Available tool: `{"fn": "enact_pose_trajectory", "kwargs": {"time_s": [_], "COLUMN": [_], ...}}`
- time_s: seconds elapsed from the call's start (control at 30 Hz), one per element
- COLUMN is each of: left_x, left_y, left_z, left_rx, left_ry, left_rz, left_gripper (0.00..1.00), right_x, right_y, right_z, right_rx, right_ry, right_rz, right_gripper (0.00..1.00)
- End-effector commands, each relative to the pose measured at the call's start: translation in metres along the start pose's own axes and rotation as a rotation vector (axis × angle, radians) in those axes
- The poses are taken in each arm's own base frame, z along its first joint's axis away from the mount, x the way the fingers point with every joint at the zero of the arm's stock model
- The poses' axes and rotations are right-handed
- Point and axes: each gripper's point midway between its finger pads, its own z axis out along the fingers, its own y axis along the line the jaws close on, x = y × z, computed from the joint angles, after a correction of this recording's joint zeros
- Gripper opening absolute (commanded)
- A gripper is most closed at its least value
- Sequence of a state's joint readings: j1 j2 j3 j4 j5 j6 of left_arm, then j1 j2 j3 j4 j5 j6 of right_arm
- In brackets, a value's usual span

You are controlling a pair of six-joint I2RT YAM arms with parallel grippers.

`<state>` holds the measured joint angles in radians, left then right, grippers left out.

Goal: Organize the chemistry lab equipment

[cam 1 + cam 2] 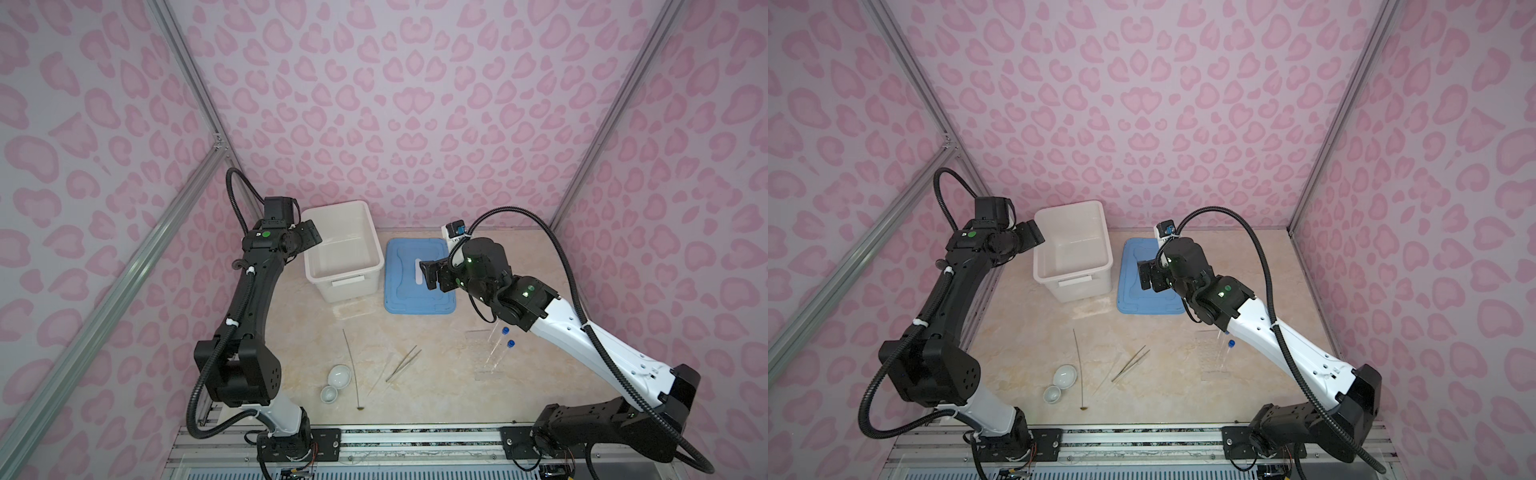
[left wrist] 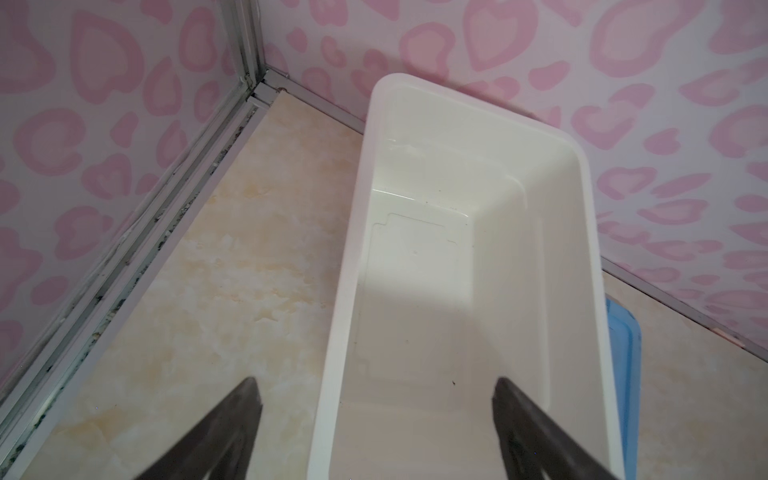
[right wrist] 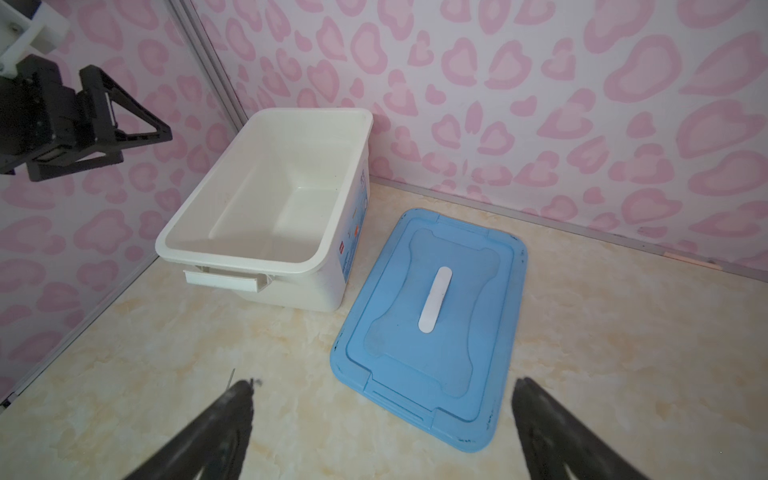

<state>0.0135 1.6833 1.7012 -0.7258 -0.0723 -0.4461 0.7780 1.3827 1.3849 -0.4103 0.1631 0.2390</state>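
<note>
Two clear blue-capped tubes (image 1: 510,343) (image 1: 1230,343) lean in a faint clear rack (image 1: 482,357) at the right, partly under my right arm. Near the front left sit two small white dishes (image 1: 338,376) (image 1: 328,393). The long thin rod (image 1: 351,365) lies beside them, with the metal tweezers (image 1: 403,363) and a barely visible clear dropper (image 1: 380,376) further right. My left gripper (image 1: 311,237) (image 2: 376,382) hangs open and empty over the white bin's left rim. Open and empty too, my right gripper (image 1: 428,274) (image 3: 382,382) hovers over the blue lid.
An empty white bin (image 1: 345,270) (image 2: 347,270) (image 3: 241,259) stands at the back. Its blue lid (image 1: 415,303) (image 3: 478,311) lies flat to its right. Pink patterned walls with metal frame rails close in the beige table on three sides.
</note>
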Motion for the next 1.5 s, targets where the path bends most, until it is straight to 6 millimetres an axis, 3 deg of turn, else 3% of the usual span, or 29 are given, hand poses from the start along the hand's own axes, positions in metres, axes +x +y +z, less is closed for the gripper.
{"fn": "enact_pose_trajectory", "kwargs": {"time_s": [0.0, 0.1, 0.33, 0.67, 0.73, 0.8, 0.83, 0.97, 1.07, 1.3, 1.47], "left_x": [-0.007, -0.009, -0.007, 0.006, 0.009, 0.011, 0.012, 0.014, 0.016, 0.021, 0.037], "left_y": [0.01, 0.012, 0.025, 0.021, 0.02, 0.019, 0.017, 0.023, 0.024, 0.028, 0.025], "left_z": [0.02, 0.044, 0.085, 0.111, 0.114, 0.115, 0.116, 0.112, 0.106, 0.085, 0.069], "left_rx": [-0.073, -0.121, -0.249, -0.228, -0.221, -0.214, -0.209, -0.235, -0.221, -0.207, -0.14], "left_ry": [0.004, 0.038, 0.125, 0.193, 0.203, 0.21, 0.215, 0.216, 0.209, 0.173, 0.16], "left_rz": [-0.01, 0.001, 0.043, 0.053, 0.048, 0.045, 0.045, 0.038, 0.011, -0.039, -0.13], "left_gripper": [0.8, 0.7, 0.63, 0.5, 0.43, 0.39, 0.32, 0.3, 0.22, 0.2, 0.2], "right_x": [0.002, 0.008, 0.016, 0.024, 0.027, 0.028, 0.029, 0.03, 0.032, 0.035, 0.035], "right_y": [0.011, 0.015, 0.015, 0.017, 0.017, 0.017, 0.017, 0.017, 0.019, 0.021, 0.023], "right_z": [0.009, 0.016, 0.023, 0.031, 0.032, 0.033, 0.033, 0.033, 0.033, 0.031, 0.028], "right_rx": [-0.01, -0.014, -0.006, -0.011, -0.011, -0.011, -0.01, -0.012, -0.015, -0.017, -0.018], "right_ry": [0.012, 0.03, 0.047, 0.07, 0.075, 0.079, 0.079, 0.082, 0.083, 0.086, 0.08], "right_rz": [-0.035, -0.043, -0.045, -0.045, -0.047, -0.046, -0.043, -0.039, -0.036, -0.039, -0.038], "right_gripper": [0.97, 0.97, 0.96, 0.96, 0.95, 0.95, 0.95, 0.95, 0.94, 0.94, 0.94]}}
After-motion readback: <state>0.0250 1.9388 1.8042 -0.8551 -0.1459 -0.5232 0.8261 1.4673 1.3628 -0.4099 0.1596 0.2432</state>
